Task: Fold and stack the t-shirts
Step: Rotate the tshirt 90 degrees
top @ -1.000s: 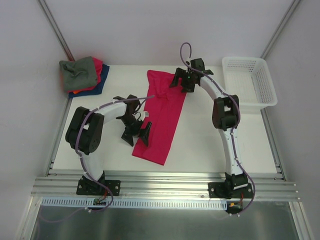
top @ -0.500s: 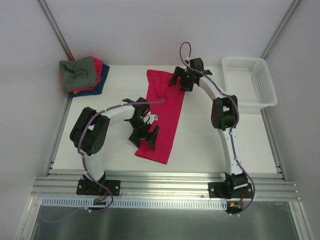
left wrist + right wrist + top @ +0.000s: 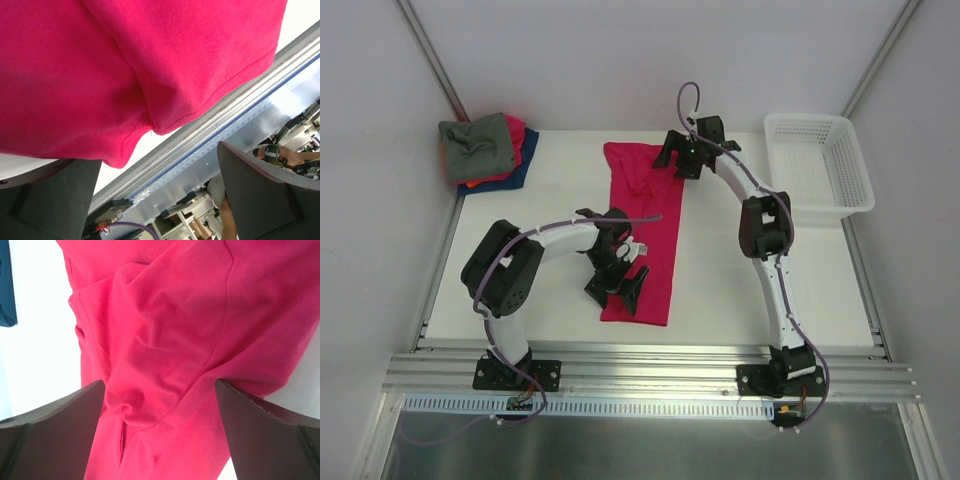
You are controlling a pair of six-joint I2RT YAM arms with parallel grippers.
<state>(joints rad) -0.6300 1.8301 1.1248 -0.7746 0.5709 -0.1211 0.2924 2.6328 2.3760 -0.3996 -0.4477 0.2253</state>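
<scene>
A crimson-red t-shirt (image 3: 650, 225) lies folded into a long strip down the middle of the white table (image 3: 550, 190). My left gripper (image 3: 618, 290) sits open over the strip's near left corner. In the left wrist view the hem (image 3: 150, 65) fills the top, and nothing is between the left gripper's (image 3: 160, 200) jaws. My right gripper (image 3: 676, 163) is open over the far end. In the right wrist view the right gripper (image 3: 160, 435) straddles bunched red cloth (image 3: 165, 340). A grey-green t-shirt (image 3: 475, 145) tops a pile over a dark blue one (image 3: 517, 172) at the back left.
A white lattice basket (image 3: 820, 160) stands at the back right corner of the table. The metal rail (image 3: 650, 360) runs along the near edge just past the shirt's hem. White walls close in the left, back and right sides.
The left gripper moved right and nearer along the shirt's near end. The shirt's near end swung right, so the strip now lies straighter. The right gripper edged left and farther back.
</scene>
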